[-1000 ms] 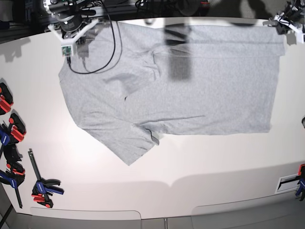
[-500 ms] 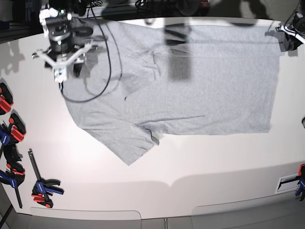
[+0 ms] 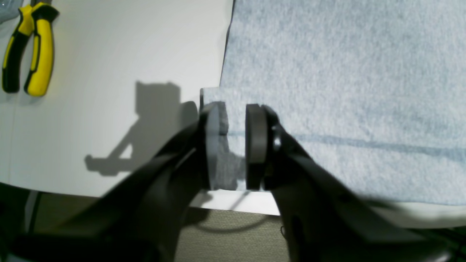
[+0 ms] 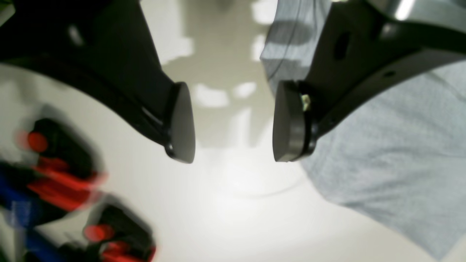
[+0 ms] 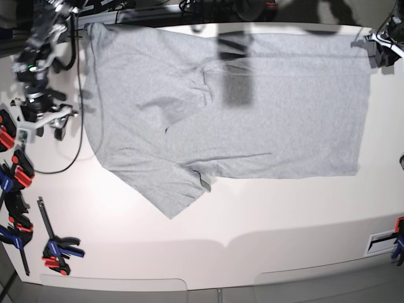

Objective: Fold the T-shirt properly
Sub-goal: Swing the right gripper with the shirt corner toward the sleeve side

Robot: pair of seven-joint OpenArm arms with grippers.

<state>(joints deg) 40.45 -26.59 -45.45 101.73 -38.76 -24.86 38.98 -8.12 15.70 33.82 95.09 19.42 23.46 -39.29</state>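
T-shirt (image 5: 233, 107) lies flat near clamps (image 5: 25, 208); both hands (image 4: 233, 123) (image 3: 227, 145) are parted.

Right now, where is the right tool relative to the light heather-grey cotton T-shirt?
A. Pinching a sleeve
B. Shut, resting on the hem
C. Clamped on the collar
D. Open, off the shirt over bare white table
D: in the base view the right tool hangs beside the light heather-grey cotton T-shirt, over the white table; the right wrist view shows its pads wide apart with only bare table between them.
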